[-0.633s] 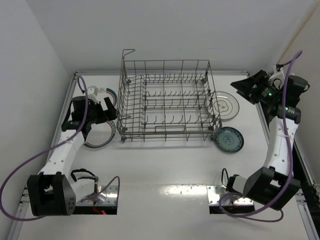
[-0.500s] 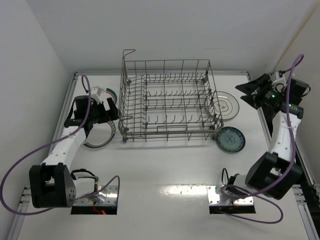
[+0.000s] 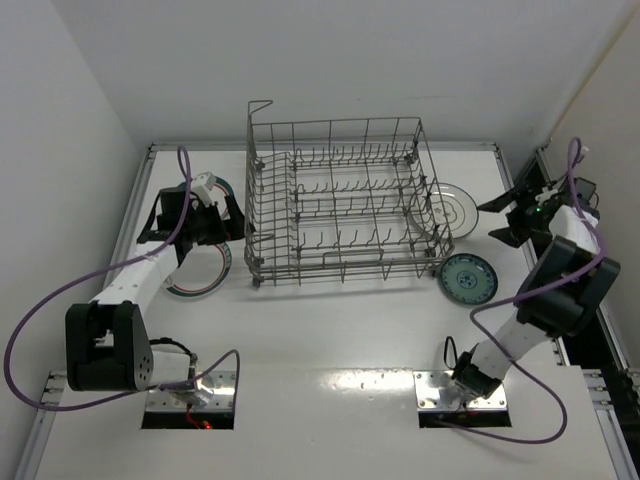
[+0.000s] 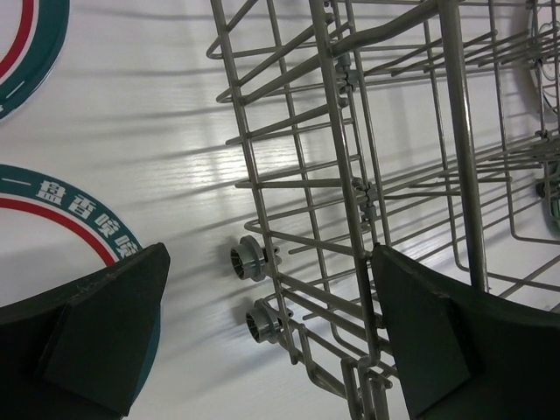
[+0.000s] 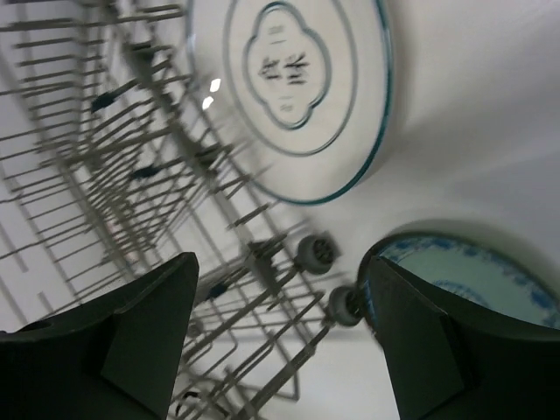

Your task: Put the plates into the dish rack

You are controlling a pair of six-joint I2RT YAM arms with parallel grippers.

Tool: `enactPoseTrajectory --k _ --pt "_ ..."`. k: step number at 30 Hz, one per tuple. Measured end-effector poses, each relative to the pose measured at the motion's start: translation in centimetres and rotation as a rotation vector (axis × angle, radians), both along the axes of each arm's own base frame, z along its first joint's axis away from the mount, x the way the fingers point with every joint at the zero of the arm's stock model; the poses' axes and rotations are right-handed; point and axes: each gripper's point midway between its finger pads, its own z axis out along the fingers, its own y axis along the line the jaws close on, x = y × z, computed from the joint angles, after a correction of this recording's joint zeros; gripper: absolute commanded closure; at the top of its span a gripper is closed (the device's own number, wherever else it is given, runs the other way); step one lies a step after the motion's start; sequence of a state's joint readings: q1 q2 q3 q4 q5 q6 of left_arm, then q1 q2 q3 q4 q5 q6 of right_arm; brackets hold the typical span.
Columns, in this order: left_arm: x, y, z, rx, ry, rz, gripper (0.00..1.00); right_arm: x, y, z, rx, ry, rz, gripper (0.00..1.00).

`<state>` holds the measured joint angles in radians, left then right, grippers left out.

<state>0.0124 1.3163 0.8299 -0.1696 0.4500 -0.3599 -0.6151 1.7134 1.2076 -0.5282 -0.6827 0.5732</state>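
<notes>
My right fingers (image 5: 114, 341), spread and empty, have swung in beside the dark-rimmed plate (image 3: 462, 212) near the right edge of the bench (image 3: 330, 340). My left fingers (image 4: 87, 332) gape beside the left end of the dish rack (image 3: 340, 200). Nothing is loaded yet.

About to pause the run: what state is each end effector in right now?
Left end effector: open, holding nothing.
Right end effector: open, holding nothing.

I count one dish rack (image 3: 340, 200). Plates: two green-and-red ringed plates (image 3: 200, 275), one dark-rimmed white plate (image 3: 455, 207), one teal plate (image 3: 468, 278).
</notes>
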Motion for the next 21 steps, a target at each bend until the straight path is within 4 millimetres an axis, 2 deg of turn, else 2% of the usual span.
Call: enactPoseTrajectory --k 4,10,11,14,15,17,21 --pt "0.0 0.4 -0.1 0.03 0.014 0.029 0.0 1.5 -0.8 -4.6 -0.046 0.117 0.042 0.26" --pt "-0.4 1.7 0.6 0.105 0.015 0.117 0.0 1.4 -0.5 -10.1 -0.063 0.27 0.094 0.32" --pt "-0.6 1.8 0.7 0.114 0.017 0.125 0.0 1.4 -0.4 -10.6 -0.067 0.288 0.099 0.33" --pt "-1.3 2.1 0.9 0.138 0.033 0.153 0.0 2.1 -0.5 -11.7 -0.092 0.32 0.114 0.46" --pt "-1.5 2.3 1.0 0.145 0.038 0.162 0.0 2.6 -0.5 -12.0 -0.102 0.32 0.121 0.52" --pt "-2.0 2.5 1.0 0.156 0.047 0.177 0.0 3.8 -0.4 -12.3 -0.119 0.319 0.131 0.55" --pt "-2.4 2.9 1.1 0.168 0.062 0.197 0.0 5.6 -0.2 -12.5 -0.14 0.316 0.146 0.71"
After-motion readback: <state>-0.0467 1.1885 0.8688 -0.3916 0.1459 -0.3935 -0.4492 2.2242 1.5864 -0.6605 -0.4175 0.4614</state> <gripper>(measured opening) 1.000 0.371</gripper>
